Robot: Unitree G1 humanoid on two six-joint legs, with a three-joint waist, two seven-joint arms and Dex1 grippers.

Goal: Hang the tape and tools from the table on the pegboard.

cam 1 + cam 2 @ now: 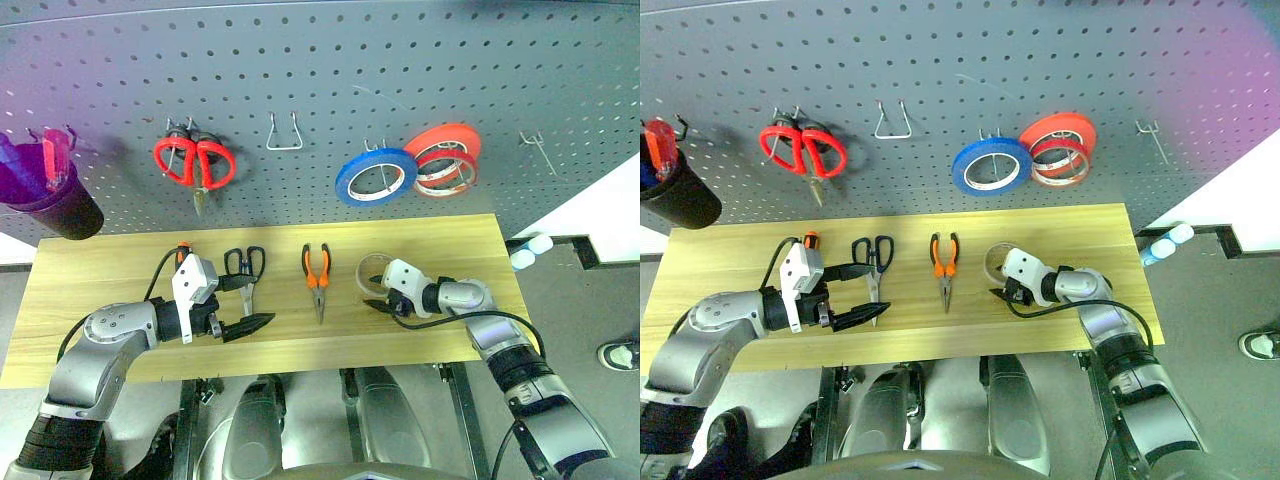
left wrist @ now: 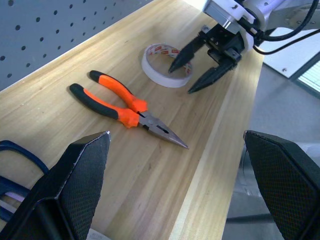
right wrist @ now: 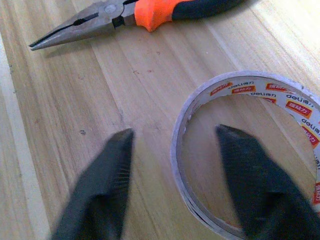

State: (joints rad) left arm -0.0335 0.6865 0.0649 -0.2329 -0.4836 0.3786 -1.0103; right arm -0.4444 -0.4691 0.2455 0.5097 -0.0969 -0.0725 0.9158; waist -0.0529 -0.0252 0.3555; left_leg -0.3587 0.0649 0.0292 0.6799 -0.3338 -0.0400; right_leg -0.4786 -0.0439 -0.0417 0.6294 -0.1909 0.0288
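The worktop (image 1: 120, 270) lies bare at its left end and along the front edge between the two tools. Pliers (image 1: 317, 275) and dark-handled scissors (image 1: 245, 268) lie mid-worktop, with open lanes between them. The right tool (image 2: 202, 67) straddles the tape ring's (image 3: 250, 100) near wall. On the pegboard (image 1: 320, 80), an empty wire hook (image 1: 284, 133) stands between red scissors (image 1: 195, 162) and the blue roll (image 1: 375, 175).
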